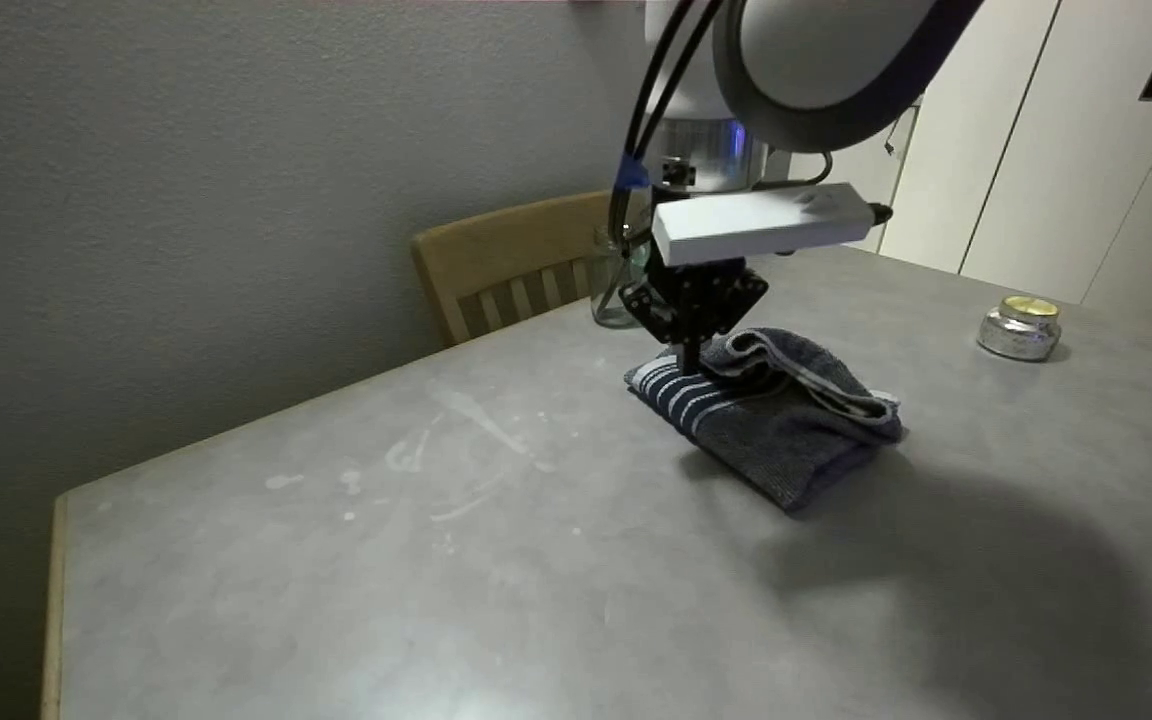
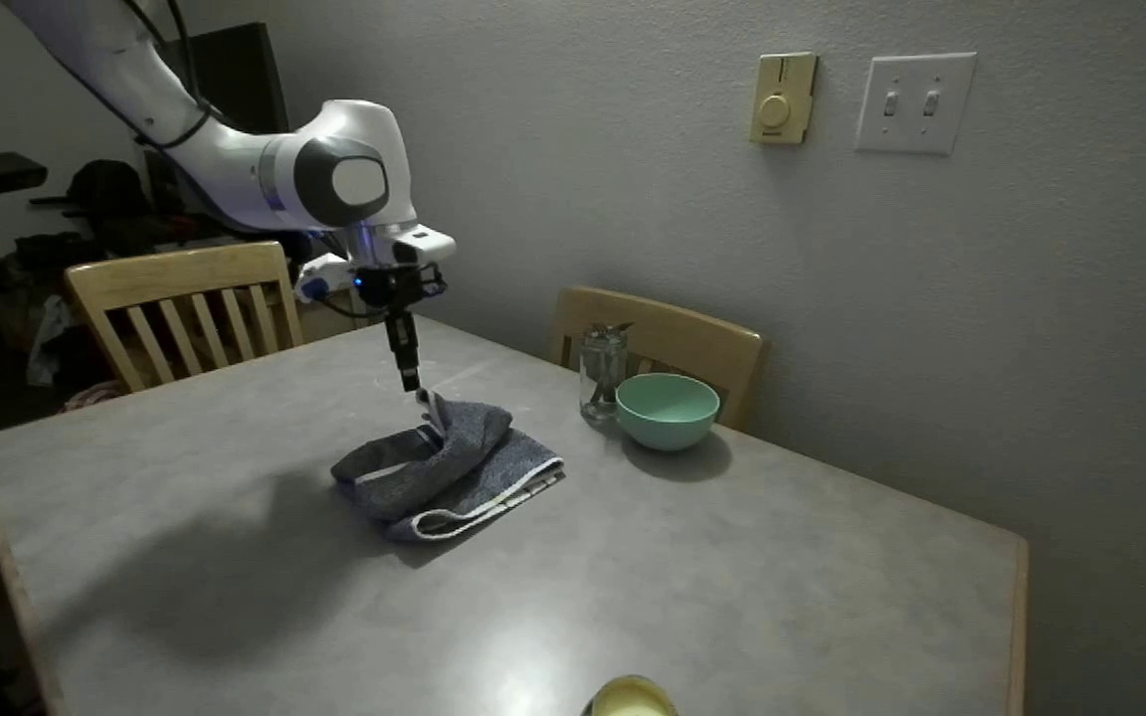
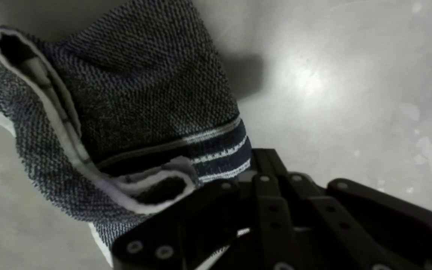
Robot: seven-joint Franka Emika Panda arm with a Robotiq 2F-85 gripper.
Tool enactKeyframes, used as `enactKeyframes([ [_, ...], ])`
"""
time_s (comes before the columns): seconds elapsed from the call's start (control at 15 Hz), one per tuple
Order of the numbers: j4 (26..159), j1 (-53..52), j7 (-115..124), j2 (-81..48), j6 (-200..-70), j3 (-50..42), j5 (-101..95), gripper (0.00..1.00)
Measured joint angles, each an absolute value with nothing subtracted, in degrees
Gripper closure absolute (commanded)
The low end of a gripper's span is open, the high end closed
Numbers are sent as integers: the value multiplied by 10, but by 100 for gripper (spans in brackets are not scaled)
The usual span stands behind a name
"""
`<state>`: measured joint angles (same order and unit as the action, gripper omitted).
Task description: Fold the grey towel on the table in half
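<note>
Textured grey wall fills much of the background in both exterior views, with white doors at the right of an exterior view. Before it spreads the table, a broad matte grey top edged in pale wood, marked by whitish smudges and crossed by a soft dark shadow.

Over the tabletop reaches the white robot arm, its last section turned downward. Below it in an exterior view, a slatted wooden chair stands by the table's edge; a second chair stands on the side along the wall.

The grey towel lies on the table under the arm's end, rumpled and partly doubled over on itself. Its pale trim follows loose, raised loops, and a navy band with white stripes shows at one side.

Over the towel, the gripper points down, clenched, its dark fingers close against each other; in the wrist view their tips are just beside the edge of the striped band. Whether they touch the cloth cannot be told.

A mint-green bowl sits apart from the towel, with a clear glass jar just beside it. On the wall are a white switch plate and a cream dial control. Smallest, a silver pot with a yellow top stands well apart from the towel.
</note>
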<state>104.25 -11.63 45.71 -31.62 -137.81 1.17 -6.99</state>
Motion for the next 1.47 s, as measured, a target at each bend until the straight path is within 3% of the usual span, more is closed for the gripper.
enactKeyframes([
  [0.53, 1039, -142, 457, -345, -1357, -34, -83, 100],
  [0.87, 1011, -200, 545, -360, -1229, -75, -198, 100],
  [1.47, 882, -257, 541, -498, -1049, -42, -269, 100],
])
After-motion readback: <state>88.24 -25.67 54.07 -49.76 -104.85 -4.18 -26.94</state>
